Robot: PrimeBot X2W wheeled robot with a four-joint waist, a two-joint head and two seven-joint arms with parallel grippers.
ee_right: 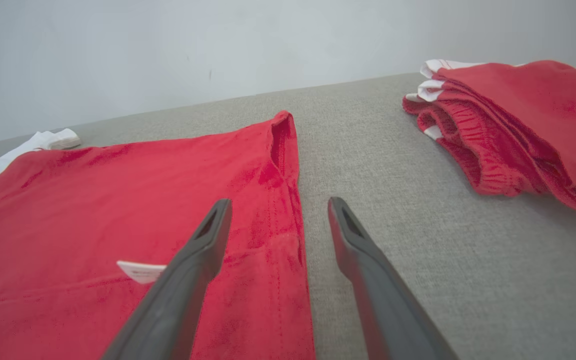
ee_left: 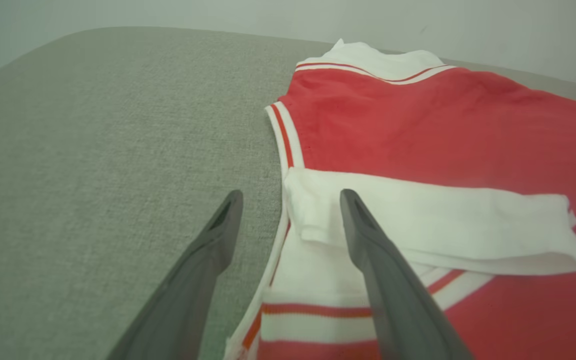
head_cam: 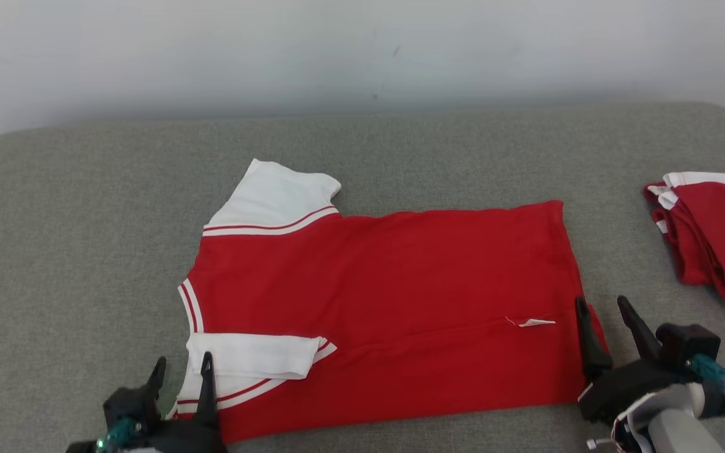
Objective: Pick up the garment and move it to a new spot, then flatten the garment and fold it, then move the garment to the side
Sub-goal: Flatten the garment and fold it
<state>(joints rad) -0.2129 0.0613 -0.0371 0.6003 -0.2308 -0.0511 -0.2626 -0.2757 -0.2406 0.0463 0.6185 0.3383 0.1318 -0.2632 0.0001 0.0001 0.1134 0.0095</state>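
On the grey cloth-covered table point(head_cam: 85, 220), seen from the head, a red shirt point(head_cam: 387, 296) lies spread flat in the middle. Its neck is to the left and its hem to the right, and its near white sleeve point(head_cam: 249, 352) is folded back onto the red body. The left gripper point(head_cam: 184, 358) sits at the shirt's near left corner and the right gripper point(head_cam: 602, 301) at its near right corner. Both have their fingers spread wide and hold nothing. A pile of folded red clothes point(head_cam: 715, 233) rests well apart at the far right.

From the left wrist, one finger point(ee_left: 193, 290) stands over bare table and the other over the white sleeve, with the striped neck edge point(ee_left: 284, 135) beyond.

From the right wrist, one finger lies over the red cloth just beside a small white tag point(ee_right: 140, 271). The other is over the table past the hem.
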